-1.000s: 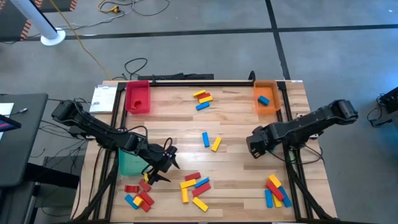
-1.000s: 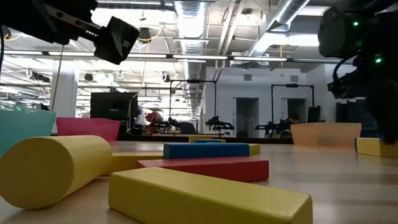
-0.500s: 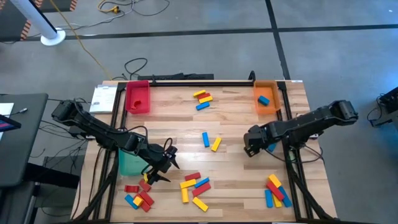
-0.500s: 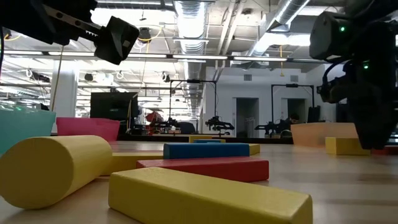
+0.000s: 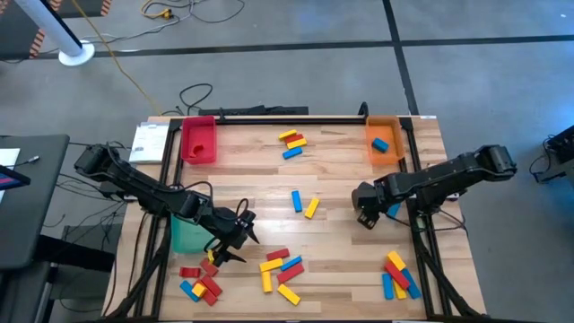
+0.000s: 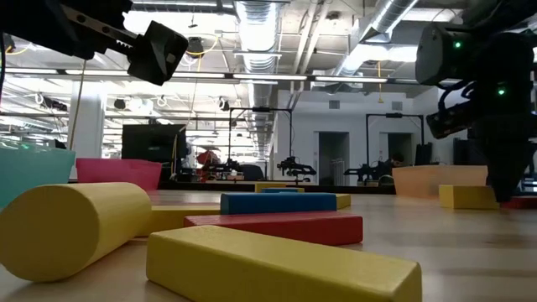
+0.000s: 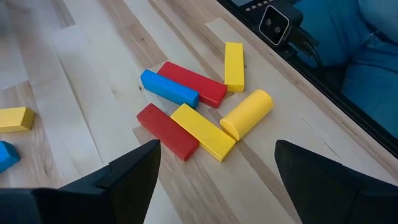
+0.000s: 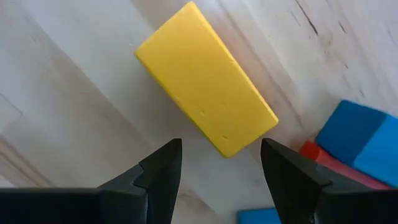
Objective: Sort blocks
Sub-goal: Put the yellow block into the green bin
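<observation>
Blocks (image 5: 280, 268) lie scattered in loose heaps along the desk's (image 5: 341, 179) near edge, with more at the middle and the far edge. The left gripper (image 5: 235, 240) hangs facing the near-middle heap, fingers spread wide and empty, probably choosing a piece. The right gripper (image 5: 365, 215), toward the right edge, holds its fingers apart above a yellow block (image 8: 205, 112), gripping nothing. Red (image 5: 198, 141) and orange (image 5: 384, 141) trays wait at the far corners.

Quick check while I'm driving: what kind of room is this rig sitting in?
Probably an industrial lab or workshop: exposed ceiling ducts, a bare concrete floor strewn with cables, and a wooden worktable holding the blocks.
</observation>
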Available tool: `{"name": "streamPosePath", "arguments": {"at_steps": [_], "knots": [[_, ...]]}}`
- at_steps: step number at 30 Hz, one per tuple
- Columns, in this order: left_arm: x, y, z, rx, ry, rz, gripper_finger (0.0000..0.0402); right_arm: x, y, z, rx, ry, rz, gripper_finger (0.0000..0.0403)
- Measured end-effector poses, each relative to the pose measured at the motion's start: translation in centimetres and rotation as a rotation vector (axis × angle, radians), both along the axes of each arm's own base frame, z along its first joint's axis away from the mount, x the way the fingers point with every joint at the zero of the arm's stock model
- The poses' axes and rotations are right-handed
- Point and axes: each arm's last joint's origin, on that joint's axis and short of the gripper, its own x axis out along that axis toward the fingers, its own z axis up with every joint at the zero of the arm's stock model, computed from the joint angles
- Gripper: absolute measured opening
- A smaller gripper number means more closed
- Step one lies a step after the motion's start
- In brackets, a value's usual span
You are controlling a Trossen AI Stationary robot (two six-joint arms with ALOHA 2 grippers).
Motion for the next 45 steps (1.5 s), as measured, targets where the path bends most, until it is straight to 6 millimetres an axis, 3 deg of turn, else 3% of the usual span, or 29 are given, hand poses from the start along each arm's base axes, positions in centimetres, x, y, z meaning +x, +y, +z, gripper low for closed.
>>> {"name": "streamPosePath", "arguments": {"at_steps": [8,20,31,45], "knots": [[0.0,0.0,0.0,-0.004,0.0,0.002,0.0308,0.1,-0.7,0.0,-0.109,-0.001,0.063,0.0259],[0.0,0.0,0.0,-0.014,0.007,0.011,0.0308,0.4,-2.0,0.1,-0.125,-0.014,0.14,0.0309],[0.0,0.0,0.0,-0.013,0.007,0.011,0.0308,1.5,-2.7,0.3,-0.218,-0.112,0.201,0.0313],[0.0,0.0,0.0,-0.022,0.017,0.02,0.0308,2.9,-3.3,0.7,-0.214,-0.258,0.21,0.0313]]}}
